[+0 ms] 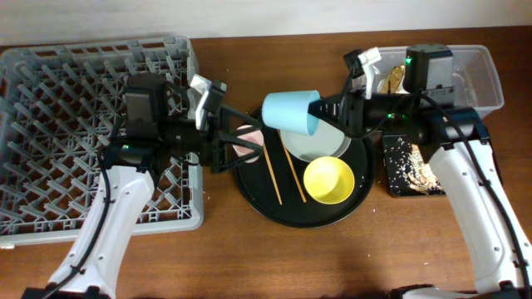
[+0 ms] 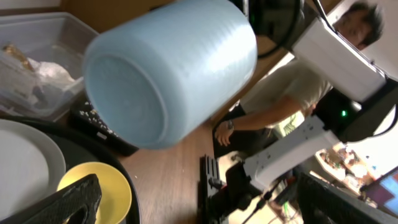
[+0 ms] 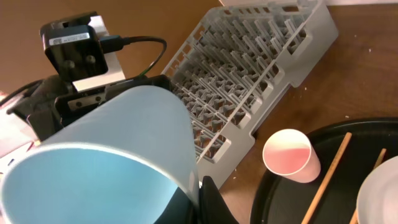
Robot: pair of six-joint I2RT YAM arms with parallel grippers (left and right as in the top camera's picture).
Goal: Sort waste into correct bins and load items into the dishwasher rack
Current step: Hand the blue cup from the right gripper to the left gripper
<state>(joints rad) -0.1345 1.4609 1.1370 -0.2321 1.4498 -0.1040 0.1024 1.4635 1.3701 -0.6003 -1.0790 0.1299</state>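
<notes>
My right gripper point(image 1: 327, 109) is shut on the rim of the blue cup point(image 1: 291, 112), holding it on its side above the round black tray point(image 1: 258, 195); its fingers pinch the cup wall in the right wrist view point(image 3: 208, 202). My left gripper point(image 1: 248, 137) is open, its fingers high above the pink cup point(image 1: 249, 135), which also shows in the right wrist view point(image 3: 289, 155). The plate point(image 1: 328, 148), the yellow bowl point(image 1: 328, 180) and two chopsticks point(image 1: 274, 176) lie on the round tray. The grey rack point(image 1: 58, 124) is at the left.
The clear tub point(image 1: 482, 79) with white napkins point(image 1: 391, 76) stands at the back right. The shallow black tray point(image 1: 397, 184) with tan food leftovers point(image 1: 411, 166) sits in front of it, under my right arm. The two arms face each other closely over the round tray.
</notes>
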